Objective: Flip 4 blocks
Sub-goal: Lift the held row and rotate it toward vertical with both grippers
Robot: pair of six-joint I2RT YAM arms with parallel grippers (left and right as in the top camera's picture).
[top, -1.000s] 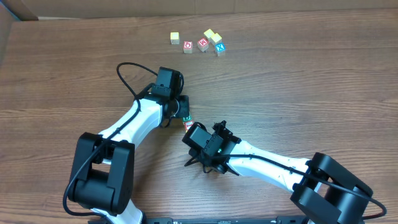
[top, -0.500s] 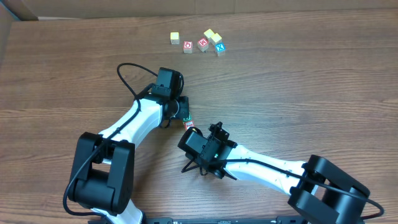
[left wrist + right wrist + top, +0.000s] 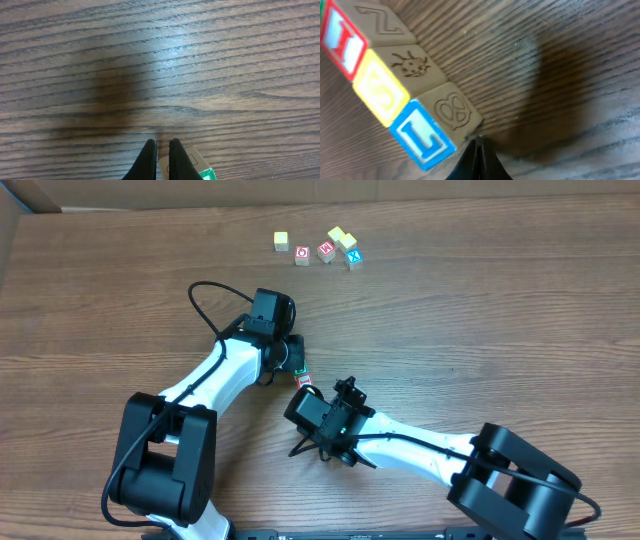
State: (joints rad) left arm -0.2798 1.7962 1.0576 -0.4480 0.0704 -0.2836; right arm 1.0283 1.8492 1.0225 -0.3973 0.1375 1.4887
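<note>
Now both grippers are shut tight and hold nothing. The blocks (image 3: 412, 65) lie in a row, touching, in the middle of the table (image 3: 480, 330), between the two arms. The right gripper (image 3: 478, 145) has its tip at the corner of the L block (image 3: 422, 132), likely to tip it over. The left gripper (image 3: 161, 147) sits just beside the green block (image 3: 195, 162) at the other end, maybe so the row cannot slide. Other blocks (image 3: 326, 250) sit far away.

Wooden blocks (image 3: 402, 75) in one touching row on the surface.
Red-faced block (image 3: 340, 37), yellow S block (image 3: 380, 92), blue L block (image 3: 422, 135); pale sides engraved Z, ladybug, pretzel.
</note>
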